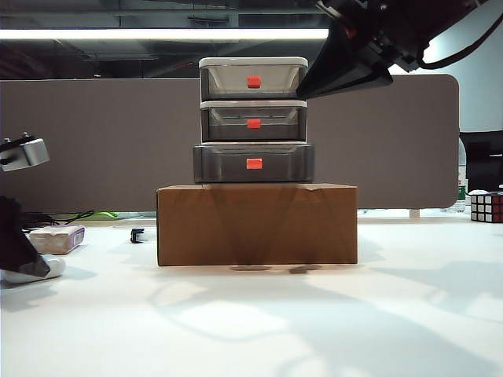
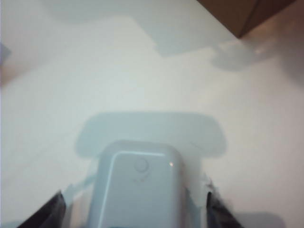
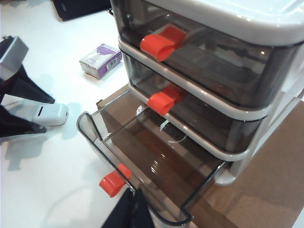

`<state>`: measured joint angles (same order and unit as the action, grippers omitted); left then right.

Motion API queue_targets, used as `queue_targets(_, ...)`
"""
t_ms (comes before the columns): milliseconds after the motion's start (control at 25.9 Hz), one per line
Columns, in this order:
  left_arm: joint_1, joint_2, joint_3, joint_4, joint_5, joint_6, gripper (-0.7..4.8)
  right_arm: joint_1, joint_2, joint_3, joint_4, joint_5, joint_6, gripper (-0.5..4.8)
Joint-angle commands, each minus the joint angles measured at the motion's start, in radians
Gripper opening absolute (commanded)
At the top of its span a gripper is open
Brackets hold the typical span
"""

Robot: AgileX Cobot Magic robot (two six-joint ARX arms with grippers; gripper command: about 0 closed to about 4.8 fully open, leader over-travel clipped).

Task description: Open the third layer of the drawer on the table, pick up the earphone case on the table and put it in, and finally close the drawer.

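The white earphone case (image 2: 137, 190) lies flat on the table (image 2: 142, 71), between the spread fingers (image 2: 47, 213) of my open left gripper (image 2: 135, 219); whether they touch it is unclear. In the exterior view that case (image 1: 38, 272) sits at the far left, under the left gripper (image 1: 30, 263). The drawer (image 1: 253, 118) stands on a cardboard box, and its third layer (image 3: 142, 152) is pulled out and empty, with its red handle (image 3: 113, 183) at the front. My right gripper (image 3: 134, 211) is shut with nothing in it, hovering high by the unit's upper right side (image 1: 346, 67).
A brown cardboard box (image 1: 255, 224) carries the drawer unit. A greyish-white block with a purple edge (image 1: 56, 238) lies behind the case, and a small black clip (image 1: 137, 235) sits near the box. A Rubik's cube (image 1: 486, 206) is at the far right.
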<state>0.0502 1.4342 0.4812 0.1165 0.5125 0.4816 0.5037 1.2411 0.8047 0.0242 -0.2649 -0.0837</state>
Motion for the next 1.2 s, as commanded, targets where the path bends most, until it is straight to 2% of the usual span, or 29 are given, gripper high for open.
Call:
queue_targets(39,0.001,0.035,0.014,0.005,0.008,0.008,3.72,0.001,-0.005,0.003,0.008,0.0,-0.003,-0.06)
queue_targets(232,0.001,0.071,0.014,0.008,0.009,0.013,3.55,0.0,-0.005,0.003,0.01,0.002,-0.003,-0.06)
queue_targets(386,0.001,0.08,0.014,0.01,0.046,0.016,2.74,-0.001,-0.005,0.003,0.01,0.005,-0.003,-0.06)
queue_targets(502,0.001,0.08,0.014,0.007,0.056,0.016,1.69,-0.001,-0.005,0.003,0.01,0.005,-0.003,-0.06)
queue_targets(618,0.001,0.079,0.014,0.005,0.102,0.016,1.27,-0.001,-0.005,0.003,0.01,0.005,-0.003,-0.06)
queue_targets(734,0.001,0.068,0.017,0.006,0.154,0.016,0.64,-0.001,-0.005,0.003,0.01,0.005,-0.003,-0.06)
queue_targets(888,0.0,-0.098,0.016,0.004,0.186,-0.025,0.6,-0.001,-0.005,0.003,0.01,0.004,-0.003,-0.06)
queue_targets(1004,-0.029,-0.207,0.017,0.01,0.207,-0.026,0.61,-0.001,-0.005,0.003,0.01,0.005,-0.003,-0.06)
queue_targets(1120,-0.111,-0.282,0.037,0.04,0.206,-0.026,0.71,-0.002,-0.005,0.004,0.012,0.013,-0.003,-0.06)
queue_targets(1158,-0.167,-0.285,0.071,0.04,0.199,-0.032,0.93,-0.002,-0.005,0.004,0.014,0.022,-0.003,-0.06)
queue_targets(1197,-0.207,-0.282,0.1,0.039,0.171,-0.039,0.93,-0.002,-0.005,0.004,0.016,0.024,-0.003,-0.06)
